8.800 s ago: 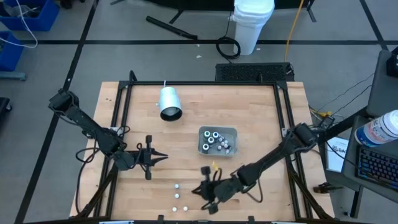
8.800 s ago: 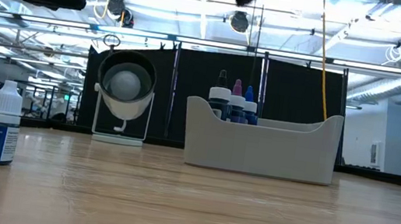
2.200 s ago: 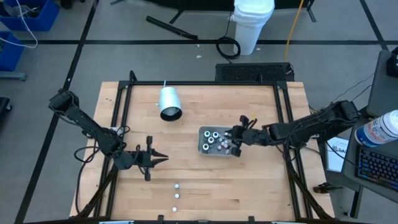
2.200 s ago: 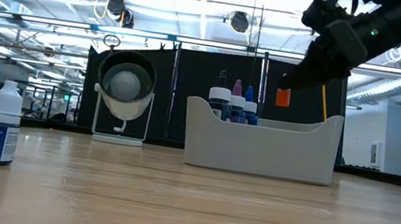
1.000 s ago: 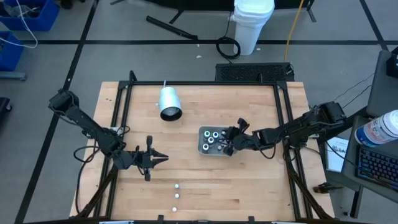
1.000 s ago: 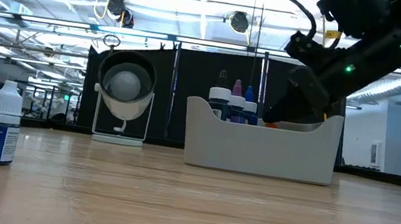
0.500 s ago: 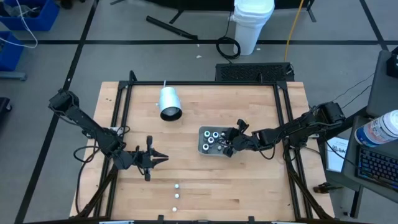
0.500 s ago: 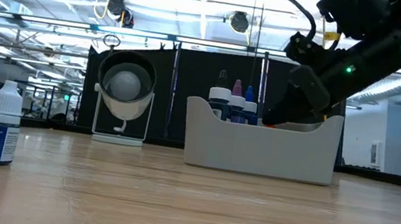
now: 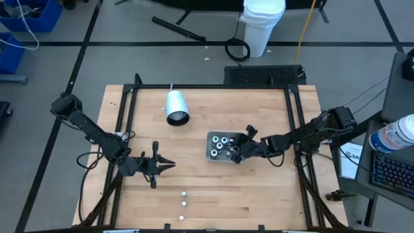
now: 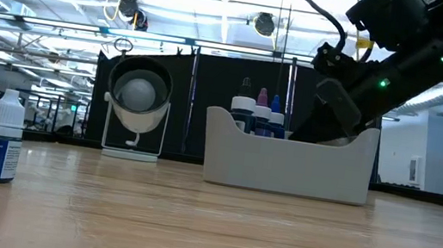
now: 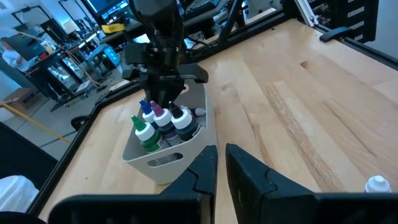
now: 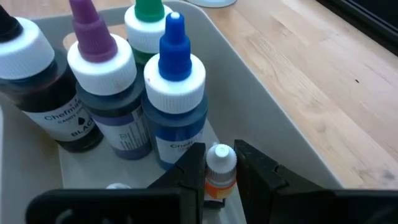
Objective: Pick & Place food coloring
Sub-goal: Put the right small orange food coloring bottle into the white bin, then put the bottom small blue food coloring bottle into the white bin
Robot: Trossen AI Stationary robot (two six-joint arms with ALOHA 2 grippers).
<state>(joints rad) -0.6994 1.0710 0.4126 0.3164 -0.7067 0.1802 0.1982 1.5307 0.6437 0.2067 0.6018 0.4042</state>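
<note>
Reaching into the grey plastic tray (image 9: 226, 137) from the right, the right gripper (image 12: 219, 180) pinches a tiny orange-bodied food coloring bottle (image 12: 220, 169) by its white cap, fingers narrow around it, low inside the tray's right end. Beside it stand taller bottles (image 12: 175, 87) with blue, purple, green and black conical tips on ribbed white caps. The left gripper (image 9: 164, 165) hangs over the wooden table's left side, fingers nearly together and empty. Three small white-capped bottles (image 9: 184, 193) stand near the table's near edge. A white lamp stands at the far left.
</note>
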